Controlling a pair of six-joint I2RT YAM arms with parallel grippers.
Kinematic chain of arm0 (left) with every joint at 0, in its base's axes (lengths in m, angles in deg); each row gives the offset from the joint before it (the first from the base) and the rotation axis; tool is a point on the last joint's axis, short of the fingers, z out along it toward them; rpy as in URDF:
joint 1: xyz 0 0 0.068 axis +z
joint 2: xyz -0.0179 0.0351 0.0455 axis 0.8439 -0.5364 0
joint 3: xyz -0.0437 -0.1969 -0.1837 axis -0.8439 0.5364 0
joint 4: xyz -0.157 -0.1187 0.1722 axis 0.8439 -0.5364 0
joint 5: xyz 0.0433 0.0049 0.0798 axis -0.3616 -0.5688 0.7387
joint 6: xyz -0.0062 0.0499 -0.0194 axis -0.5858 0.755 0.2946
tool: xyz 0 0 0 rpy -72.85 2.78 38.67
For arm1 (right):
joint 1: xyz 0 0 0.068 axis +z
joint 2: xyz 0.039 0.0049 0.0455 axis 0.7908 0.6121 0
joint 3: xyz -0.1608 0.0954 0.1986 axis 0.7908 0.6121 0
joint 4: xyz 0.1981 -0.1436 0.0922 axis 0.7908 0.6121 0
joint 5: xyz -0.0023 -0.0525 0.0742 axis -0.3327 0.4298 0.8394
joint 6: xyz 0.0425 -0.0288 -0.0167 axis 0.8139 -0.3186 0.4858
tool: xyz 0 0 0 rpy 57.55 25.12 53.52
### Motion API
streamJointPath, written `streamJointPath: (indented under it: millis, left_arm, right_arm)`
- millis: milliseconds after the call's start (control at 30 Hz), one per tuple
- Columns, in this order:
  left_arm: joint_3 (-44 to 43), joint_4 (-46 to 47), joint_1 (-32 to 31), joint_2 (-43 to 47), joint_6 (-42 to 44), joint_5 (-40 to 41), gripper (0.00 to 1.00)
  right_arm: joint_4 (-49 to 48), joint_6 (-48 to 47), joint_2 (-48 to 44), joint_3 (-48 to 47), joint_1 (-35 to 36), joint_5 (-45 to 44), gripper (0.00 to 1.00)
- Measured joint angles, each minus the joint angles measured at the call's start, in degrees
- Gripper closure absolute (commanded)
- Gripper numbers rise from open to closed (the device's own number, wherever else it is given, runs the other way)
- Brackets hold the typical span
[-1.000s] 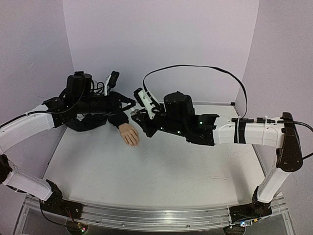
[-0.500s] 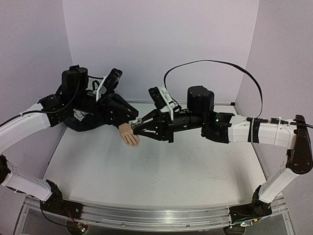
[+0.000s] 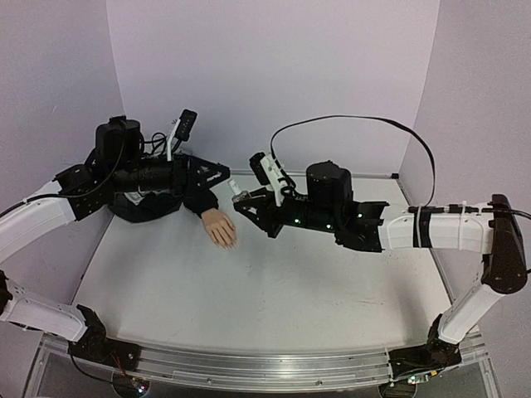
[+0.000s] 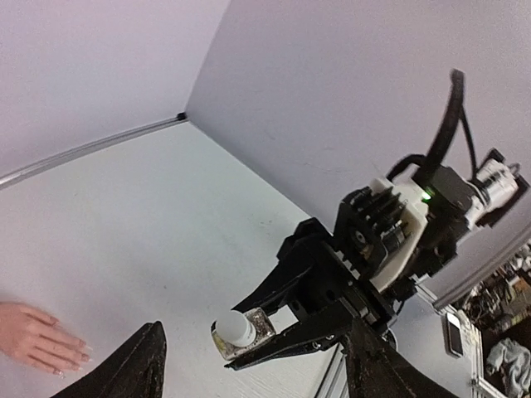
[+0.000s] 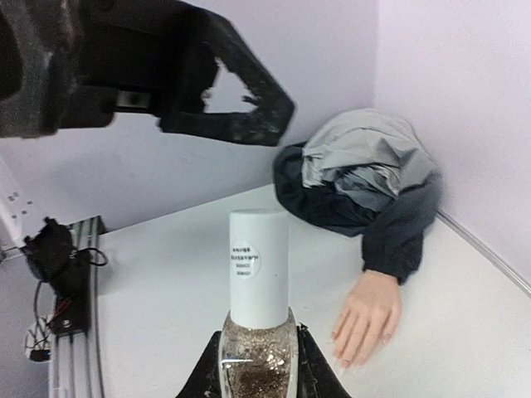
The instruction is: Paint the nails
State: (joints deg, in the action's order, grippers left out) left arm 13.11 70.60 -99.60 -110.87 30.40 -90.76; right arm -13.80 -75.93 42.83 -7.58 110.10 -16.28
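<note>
The right claw (image 3: 239, 201) pinches the bottle (image 5: 255, 369); the left claw (image 3: 217, 172) stands spread. It should centre on the white cap (image 5: 259, 265) before closing.

Straight ahead of me: a glittery, white-capped bottle (image 5: 255, 365) held sideways; beyond it a dark jacket (image 5: 358, 189), grey-lined I think, heaped on the table (image 5: 166, 282).

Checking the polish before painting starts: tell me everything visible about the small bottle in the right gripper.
The bottle is small: a clear glass body holding brownish glittery polish, topped by a tall white cylindrical cap with a small round printed label. The cap is on. The right gripper clamps the glass body from both sides, cap pointing away from the wrist, holding it off the table. Nothing else touches it.
</note>
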Motion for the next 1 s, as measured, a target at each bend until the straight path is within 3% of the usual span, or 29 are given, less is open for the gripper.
streamJointPath:
  millis: [300, 500, 700, 1000]
  left_arm:
    - [-2.4, -5.4, 0.2, -5.0, -7.8, 6.0, 0.32]
    - [-2.4, -4.6, 0.2, -7.3, -9.4, 6.0, 0.39]
    - [-2.4, -4.3, 0.2, -11.1, -10.6, 7.4, 0.54]
    - [-2.6, -1.8, 0.1, -12.4, -11.8, 7.3, 0.55]
  right_arm:
    - [1.5, -1.7, 5.5, -3.4, 0.2, -11.5, 1.0]
    - [1.5, -2.4, 5.8, -4.2, 0.8, -12.8, 1.0]
    - [1.6, -3.0, 5.9, -4.5, 1.0, -12.8, 1.0]
    - [1.7, -3.1, 6.8, -4.6, 1.1, -12.8, 1.0]
